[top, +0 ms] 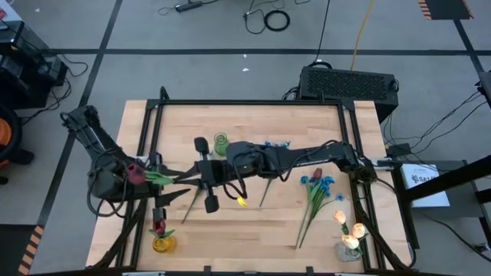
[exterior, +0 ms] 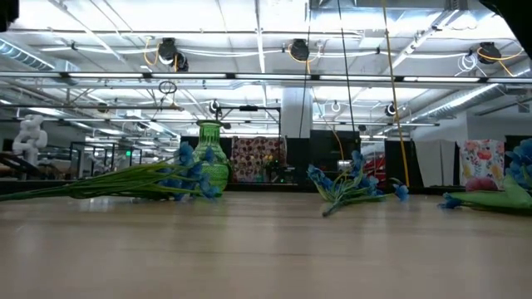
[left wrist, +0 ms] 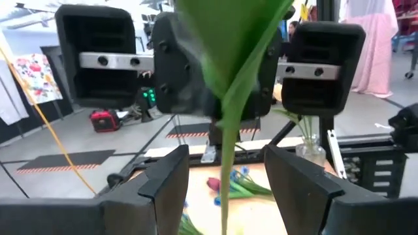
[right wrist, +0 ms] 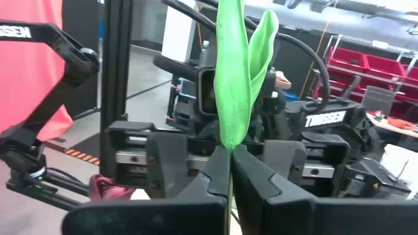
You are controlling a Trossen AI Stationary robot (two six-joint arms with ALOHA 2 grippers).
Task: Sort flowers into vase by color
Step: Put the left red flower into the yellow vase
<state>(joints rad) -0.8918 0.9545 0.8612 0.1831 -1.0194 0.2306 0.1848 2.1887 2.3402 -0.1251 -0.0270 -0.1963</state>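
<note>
A dark red tulip [top: 136, 172] with green leaves [top: 161, 177] is up in the air between my two arms, left of the table's middle. My right gripper [top: 184, 175] reaches in from the right and is shut on it. My left gripper [top: 157, 176] faces it from the left, open. Its fingers [left wrist: 171, 179] stand on either side of the stem [left wrist: 225, 186] without visibly touching. The blossom [right wrist: 108, 186] sits on the left gripper's side. Neither gripper shows in the low view. My right gripper pinches the tulip's green stem at the base of its leaves [right wrist: 228, 147] between its two fingertips [right wrist: 219, 171]. It comes level from the table's right. The leaves [right wrist: 234, 72] stick out past the fingertips toward the left gripper. The flower is lifted clear of the table.
A green vase [top: 221, 143] stands at the table's far middle. A yellow vase [top: 160, 244] with a red tulip is near left. A clear vase [top: 349, 247] with cream tulips is near right. Blue flowers [top: 318, 184] lie on the right half, more [top: 276, 143] under the right arm.
</note>
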